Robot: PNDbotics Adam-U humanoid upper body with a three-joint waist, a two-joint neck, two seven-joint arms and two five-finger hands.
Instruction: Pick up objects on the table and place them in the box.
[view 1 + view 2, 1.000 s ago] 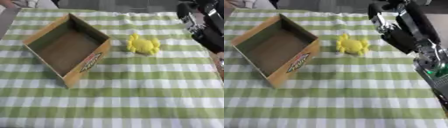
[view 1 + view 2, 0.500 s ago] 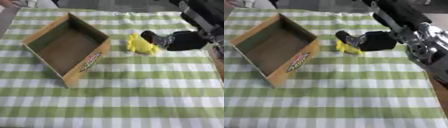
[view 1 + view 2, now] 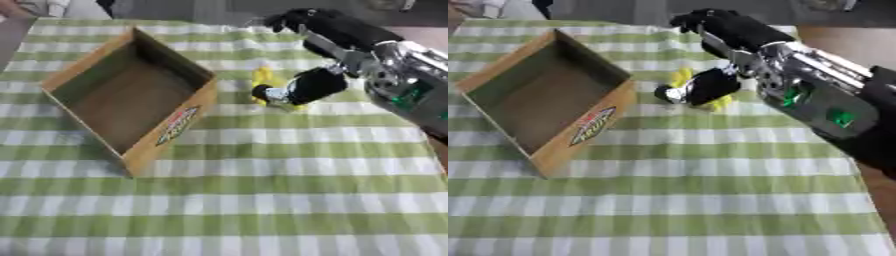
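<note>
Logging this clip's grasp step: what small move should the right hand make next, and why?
Probably close the fingers around the yellow toy and lift it a little. The right hand lies over the toy on the checked cloth, hiding most of it, and I cannot tell whether it is gripped. The cardboard box stands open just to its left.

A green-and-white checked cloth [image 3: 262, 200] is covering the counter, lying nearly flat under soft, even light. Beyond its far edge a grey floor [image 3: 201, 9] is showing, and a brown strip [image 3: 833, 37] is running along the right.
</note>
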